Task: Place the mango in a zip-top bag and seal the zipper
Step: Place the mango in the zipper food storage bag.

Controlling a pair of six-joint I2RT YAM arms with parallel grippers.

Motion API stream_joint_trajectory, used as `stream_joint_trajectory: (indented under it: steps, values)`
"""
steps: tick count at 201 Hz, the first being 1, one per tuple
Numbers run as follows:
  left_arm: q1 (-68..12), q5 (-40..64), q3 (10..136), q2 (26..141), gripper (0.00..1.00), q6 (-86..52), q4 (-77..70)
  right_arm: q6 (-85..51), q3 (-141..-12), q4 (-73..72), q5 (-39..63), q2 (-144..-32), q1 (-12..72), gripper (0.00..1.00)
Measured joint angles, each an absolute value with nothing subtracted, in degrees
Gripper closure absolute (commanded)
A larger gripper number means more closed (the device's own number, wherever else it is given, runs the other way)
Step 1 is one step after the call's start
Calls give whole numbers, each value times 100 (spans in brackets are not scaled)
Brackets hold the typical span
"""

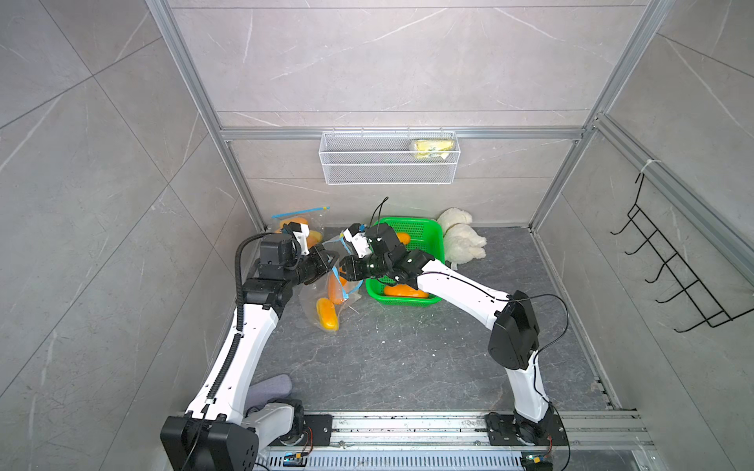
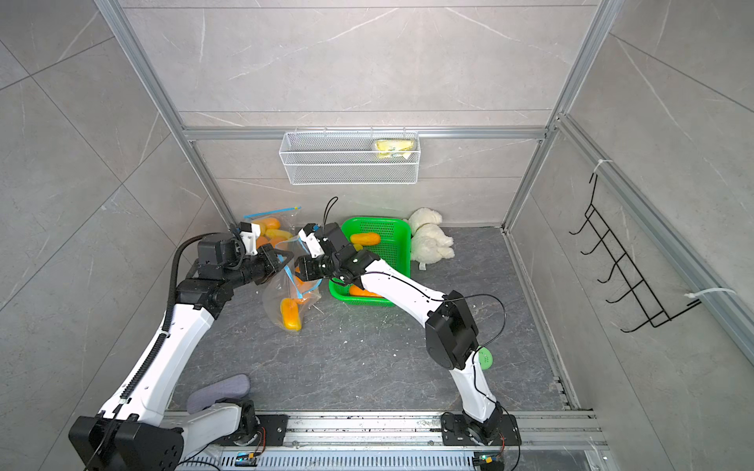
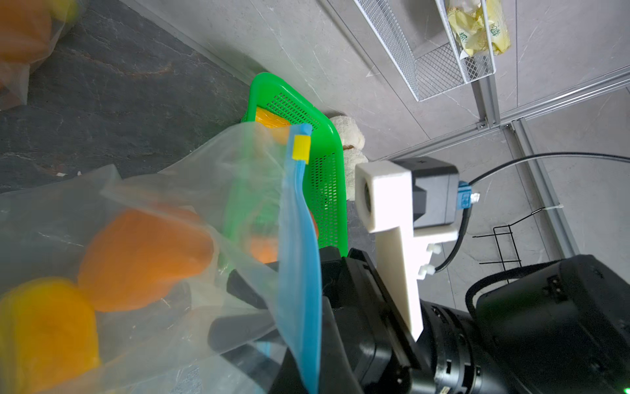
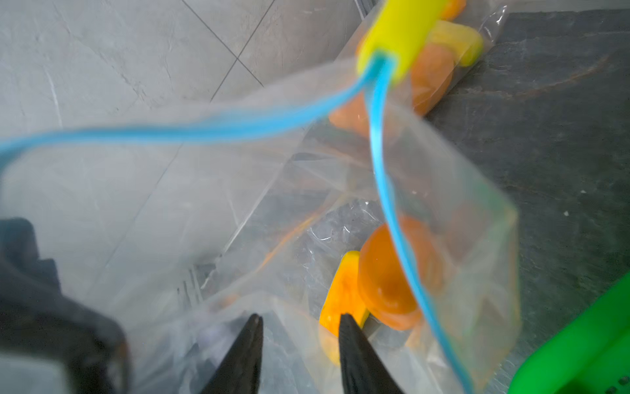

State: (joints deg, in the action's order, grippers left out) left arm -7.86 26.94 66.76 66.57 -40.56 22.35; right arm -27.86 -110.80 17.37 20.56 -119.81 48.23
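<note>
Clear plastic zip-top bag (image 1: pixel 311 299) hangs from my left gripper (image 1: pixel 328 261), which is pinched tight on its rim. The orange oval mango (image 4: pixel 388 279) lies inside. My right gripper (image 4: pixel 300 320) sits in the mouth, jaws apart and empty. I'd back out without snagging the film, then take the small yellow slider (image 3: pixel 301 147).
</note>
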Motion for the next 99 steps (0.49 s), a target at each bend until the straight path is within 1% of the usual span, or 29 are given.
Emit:
stream_joint_trajectory:
  steps: [8,19,43,50,65,83,99]
  values:
    - [-786,2644,6676,6657,100,-4056,2239,-2759,-10886,1673,1984,-11869,4838,51]
    - [-786,2530,6676,6657,100,-4053,2272,-2740,-10532,1636,1865,-11627,4836,45]
    - [-716,2091,6764,6654,100,-4064,2552,-2665,-9730,1614,1455,-10857,4825,39]
    - [-679,1907,6770,6630,100,-4104,2602,-2611,-9518,1621,1282,-10578,4818,36]
    - [-611,1531,6683,6462,100,-4252,2648,-2473,-9109,1632,886,-9983,4812,24]
    - [-569,1332,6292,6007,100,-4519,2480,-2346,-8777,1671,462,-9411,4742,21]
    - [-572,1321,6060,5747,100,-4703,2274,-2261,-8796,1782,213,-9347,4613,18]
